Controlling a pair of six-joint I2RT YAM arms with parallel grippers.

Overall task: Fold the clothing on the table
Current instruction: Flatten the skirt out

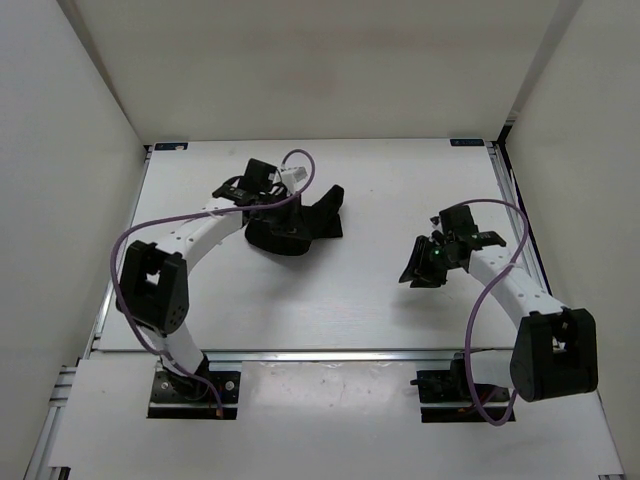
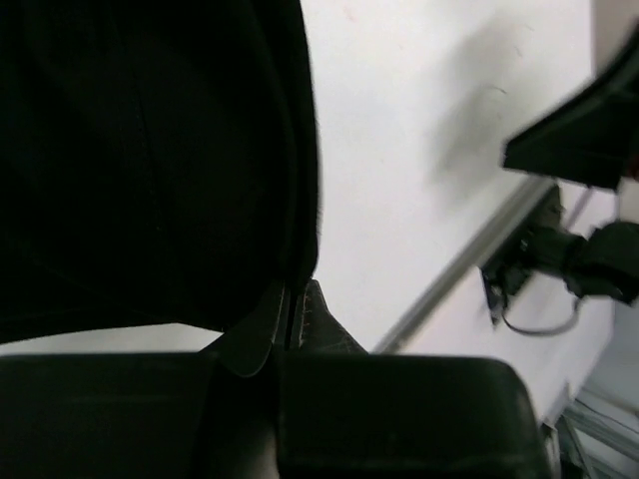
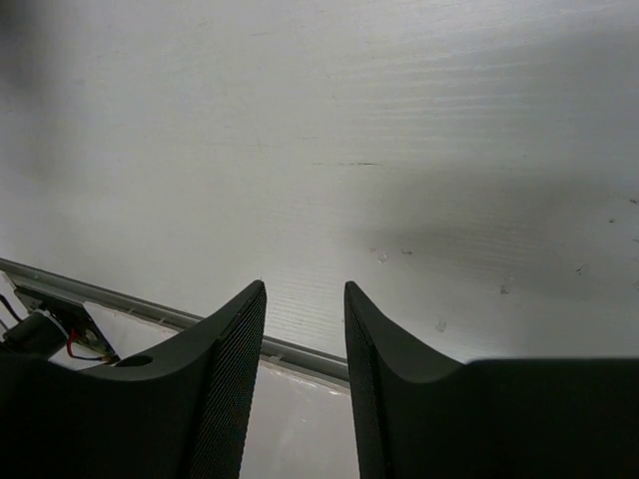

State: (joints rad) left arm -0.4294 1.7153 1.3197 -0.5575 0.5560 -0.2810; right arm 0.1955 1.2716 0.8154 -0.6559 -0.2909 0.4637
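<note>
The clothing (image 1: 300,228) is a bunched black heap on the white table (image 1: 350,300), left of centre and toward the back. My left gripper (image 1: 268,212) reaches into its left side, tips hidden in the fabric. In the left wrist view the jaws (image 2: 296,291) are pressed shut on an edge of the clothing (image 2: 150,150), which fills the upper left. My right gripper (image 1: 418,265) hovers over bare table at the right, well away from the clothing. In the right wrist view it (image 3: 305,289) stands open with nothing between its fingers.
Silver rails edge the table: the front one (image 1: 330,353) runs between the arm bases, the right one (image 1: 505,190) lies beside the right arm. White walls close in on three sides. A purple cable (image 1: 125,250) loops off the left arm.
</note>
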